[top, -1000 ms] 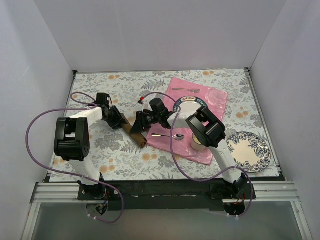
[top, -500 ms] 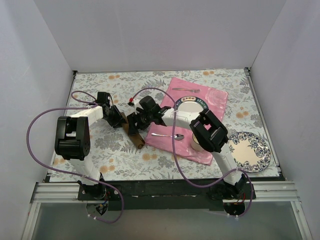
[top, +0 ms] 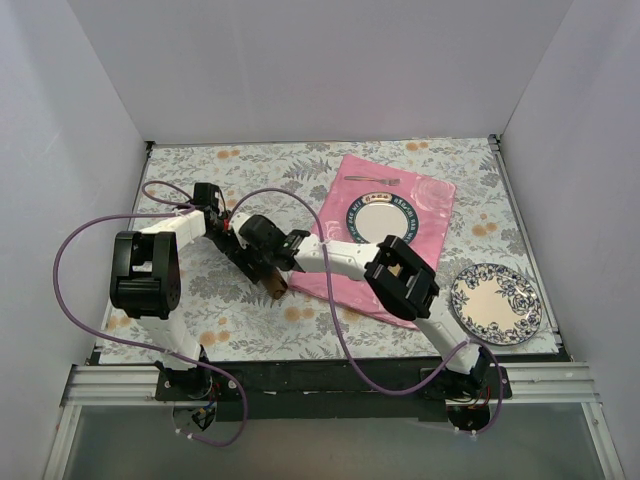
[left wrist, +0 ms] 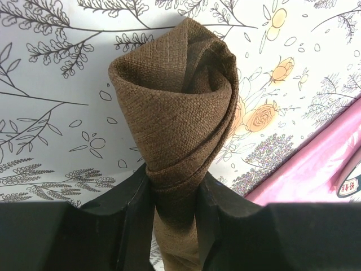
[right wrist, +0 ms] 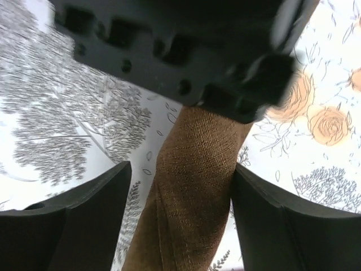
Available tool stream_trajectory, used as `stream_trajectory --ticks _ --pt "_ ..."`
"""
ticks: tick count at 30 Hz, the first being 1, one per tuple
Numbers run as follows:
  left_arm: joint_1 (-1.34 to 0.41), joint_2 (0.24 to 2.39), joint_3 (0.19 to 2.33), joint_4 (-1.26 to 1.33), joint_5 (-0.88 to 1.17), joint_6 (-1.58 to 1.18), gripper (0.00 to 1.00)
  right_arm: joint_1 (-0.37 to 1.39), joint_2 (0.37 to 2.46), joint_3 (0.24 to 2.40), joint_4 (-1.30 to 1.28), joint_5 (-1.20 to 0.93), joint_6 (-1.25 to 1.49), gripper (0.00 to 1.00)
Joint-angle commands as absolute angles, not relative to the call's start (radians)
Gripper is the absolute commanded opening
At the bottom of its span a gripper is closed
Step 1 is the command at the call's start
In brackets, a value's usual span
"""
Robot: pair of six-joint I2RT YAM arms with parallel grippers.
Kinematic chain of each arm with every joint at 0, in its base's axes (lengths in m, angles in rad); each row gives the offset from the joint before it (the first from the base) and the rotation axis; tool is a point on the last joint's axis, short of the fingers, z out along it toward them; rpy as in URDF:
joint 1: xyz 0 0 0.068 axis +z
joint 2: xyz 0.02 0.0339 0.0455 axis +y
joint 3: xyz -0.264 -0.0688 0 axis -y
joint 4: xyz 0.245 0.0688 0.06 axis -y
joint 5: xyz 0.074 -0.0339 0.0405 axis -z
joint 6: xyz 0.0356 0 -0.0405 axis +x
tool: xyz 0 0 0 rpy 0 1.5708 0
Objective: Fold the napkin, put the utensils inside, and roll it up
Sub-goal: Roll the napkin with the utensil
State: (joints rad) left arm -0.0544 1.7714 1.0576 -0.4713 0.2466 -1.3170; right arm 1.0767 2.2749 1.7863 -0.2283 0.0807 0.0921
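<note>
The dark brown napkin (left wrist: 175,101) is rolled into a tube and lies on the floral tablecloth left of the pink mat; its near end shows in the top view (top: 275,286). My left gripper (left wrist: 175,192) is shut on one end of the roll and shows in the top view (top: 240,256). My right gripper (right wrist: 180,226) is open. Its fingers (right wrist: 84,220) straddle the roll (right wrist: 192,186), with a gap on the left side. In the top view the right gripper (top: 264,262) sits beside the left one. A silver fork (top: 372,180) lies at the pink mat's far edge.
The pink mat (top: 425,200) holds a small blue-rimmed plate (top: 378,220). A floral plate (top: 495,303) sits at the right front. My right forearm lies across the mat's near-left part and hides what is under it. White walls enclose the table.
My right gripper has turned at the napkin roll and now straddles it. The spoon and cup seen earlier are now hidden under the right arm. The left gripper has stayed put.
</note>
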Motion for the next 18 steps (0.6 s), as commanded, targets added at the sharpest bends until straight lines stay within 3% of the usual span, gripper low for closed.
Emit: stream_trajectory --ticks 1,3,7,14,18 --pt "-0.055 1.781 1.071 -0.506 0.252 -1.307 0.26 1.1 2.307 1.798 -0.216 0.268 0.055 0.7" --pt "-0.055 1.779 1.068 -0.506 0.258 -1.308 0.26 1.101 2.306 1.778 -0.201 0.299 0.054 0.67" --pt "-0.054 1.77 1.066 -0.506 0.255 -1.307 0.28 1.1 2.307 1.76 -0.193 0.308 0.048 0.51" --pt "-0.02 1.714 1.063 -0.522 0.253 -1.29 0.57 1.048 2.258 1.681 -0.104 0.011 0.103 0.27" --pt "-0.005 1.683 1.065 -0.535 0.261 -1.284 0.62 1.014 2.264 1.667 -0.075 -0.135 0.147 0.26"
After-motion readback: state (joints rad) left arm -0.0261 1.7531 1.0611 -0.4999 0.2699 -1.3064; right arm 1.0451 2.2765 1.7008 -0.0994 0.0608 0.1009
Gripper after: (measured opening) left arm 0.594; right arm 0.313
